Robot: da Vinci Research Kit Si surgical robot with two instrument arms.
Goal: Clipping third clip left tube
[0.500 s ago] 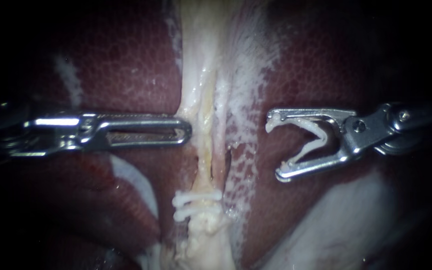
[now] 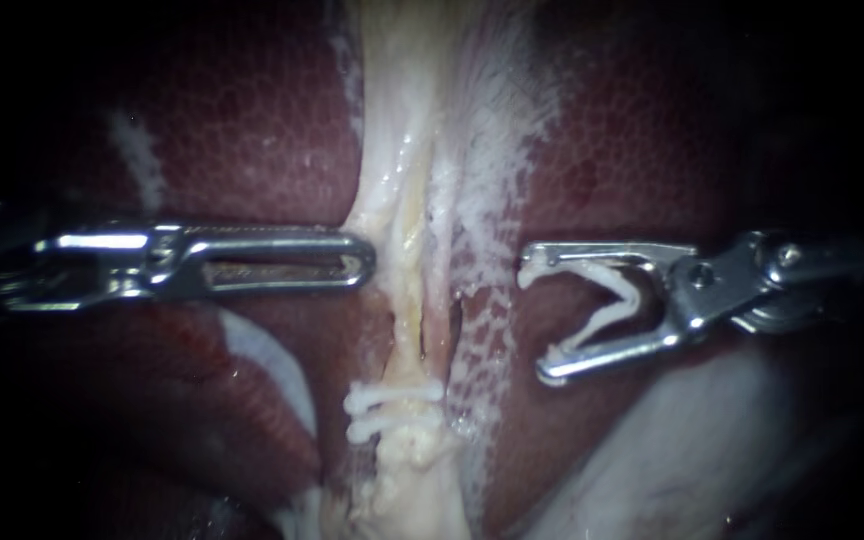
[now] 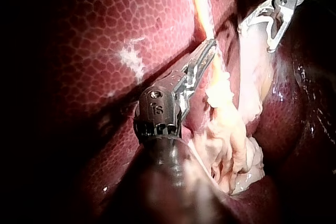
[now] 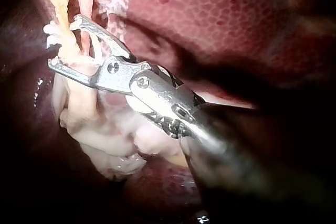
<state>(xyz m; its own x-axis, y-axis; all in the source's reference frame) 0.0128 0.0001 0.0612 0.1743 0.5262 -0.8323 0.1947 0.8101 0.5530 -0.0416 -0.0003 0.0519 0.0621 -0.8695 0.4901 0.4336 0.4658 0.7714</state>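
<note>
Dark red liver [image 2: 252,130] fills view. Pale tube [image 2: 407,250] runs down liver's middle, with two white clips [image 2: 392,410] across it near lower end. On tube's left, left instrument [image 2: 357,262]: jaws together, tip touching tube. On tube's right, right instrument [image 2: 537,322]: jaws spread, cradling open clip [image 2: 630,285], near tube, not touching. Best: slide clip squarely across tube above white clips, both tips past it, then close.

Lighting, endoscope view: one frontal source, brightest on the pale tube [image 2: 407,230], fading across the liver [image 2: 252,130] either side of it to near-black. Glare: hard streaks on left instrument [image 2: 364,262] and right instrument [image 2: 537,318], whose white clip [image 2: 612,290] looks nearly washed out. Shadows, wrist views: dark shafts, shadow band on liver beside the tube.
</note>
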